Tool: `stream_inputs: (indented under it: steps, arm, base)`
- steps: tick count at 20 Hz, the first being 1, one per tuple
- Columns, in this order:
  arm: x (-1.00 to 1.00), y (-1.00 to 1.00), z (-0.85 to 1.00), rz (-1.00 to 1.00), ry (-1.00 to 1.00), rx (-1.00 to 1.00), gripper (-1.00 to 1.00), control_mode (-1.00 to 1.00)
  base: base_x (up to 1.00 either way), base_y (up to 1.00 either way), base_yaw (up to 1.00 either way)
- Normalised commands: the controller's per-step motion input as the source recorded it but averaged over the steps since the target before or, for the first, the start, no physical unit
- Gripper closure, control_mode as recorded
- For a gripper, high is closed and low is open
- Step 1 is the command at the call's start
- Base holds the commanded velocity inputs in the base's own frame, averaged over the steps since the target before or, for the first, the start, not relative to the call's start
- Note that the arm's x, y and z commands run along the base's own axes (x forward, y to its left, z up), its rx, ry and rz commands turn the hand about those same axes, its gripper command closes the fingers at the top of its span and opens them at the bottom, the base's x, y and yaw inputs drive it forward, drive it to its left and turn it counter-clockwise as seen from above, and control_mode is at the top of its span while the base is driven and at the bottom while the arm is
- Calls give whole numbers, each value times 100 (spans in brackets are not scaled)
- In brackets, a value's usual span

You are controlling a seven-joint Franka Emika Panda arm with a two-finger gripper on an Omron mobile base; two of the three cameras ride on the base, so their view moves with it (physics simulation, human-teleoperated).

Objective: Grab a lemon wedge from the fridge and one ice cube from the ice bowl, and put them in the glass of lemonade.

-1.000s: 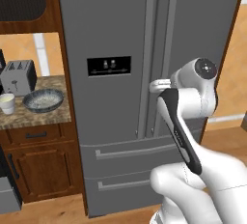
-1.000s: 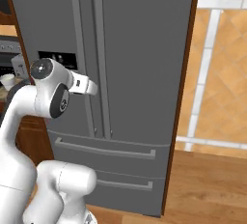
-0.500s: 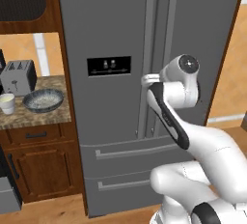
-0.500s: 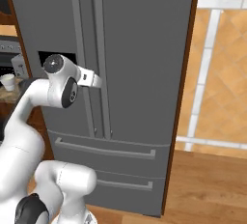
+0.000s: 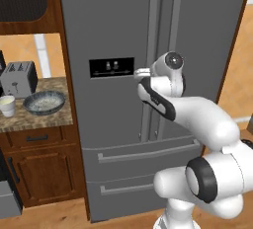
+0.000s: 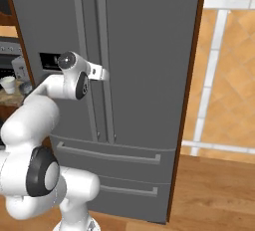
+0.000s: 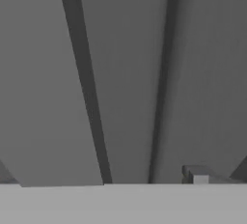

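Note:
The grey fridge (image 5: pixel 108 25) (image 6: pixel 149 51) stands shut, both doors closed, so the lemon wedge is hidden. My gripper (image 5: pixel 140 72) (image 6: pixel 103 71) is held up against the left door's long vertical handle (image 5: pixel 148 45), near the black dispenser panel (image 5: pixel 111 67). Its jaws look open, and one fingertip (image 7: pixel 197 175) shows beside the handle in the hand view. On the counter to the left sit the ice bowl (image 5: pixel 44 102) with whitish contents and the small pale glass of lemonade (image 5: pixel 7 105) (image 6: pixel 8 84).
A grey toaster (image 5: pixel 18 78) stands behind the bowl on the stone counter (image 5: pixel 34 119). Wooden cabinets (image 5: pixel 42 173) lie below it. Two fridge drawers (image 5: pixel 143 154) run under the doors. A tiled wall (image 6: pixel 224 75) and wooden floor (image 6: pixel 214 190) lie right of the fridge.
The arm has stretched forward and a little up, bringing the hand from in front of the fridge up to the left door's handle. The fridge stays shut.

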Motion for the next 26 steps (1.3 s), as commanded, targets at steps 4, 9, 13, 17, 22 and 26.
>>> stream_inputs:
  steps: [4, 9, 13, 17, 22, 26]
  arm:
    - [73, 6, -6, 0, -8, 0, -100, -100]
    - [68, 14, -14, 0, -9, 0, -100, -100]
    - [56, 11, -6, 0, -1, 0, 100, -100]
    - [-51, 26, 11, -1, 7, 0, 100, -100]
    - [-100, 42, 40, 0, -1, 1, 100, -100]
    - [-100, 57, 54, 0, -11, 6, 100, -100]
  base:
    - [0, 0, 0]
    - [0, 0, 0]
    - [0, 0, 0]
    - [0, 0, 0]
    - [0, 0, 0]
    - [0, 0, 0]
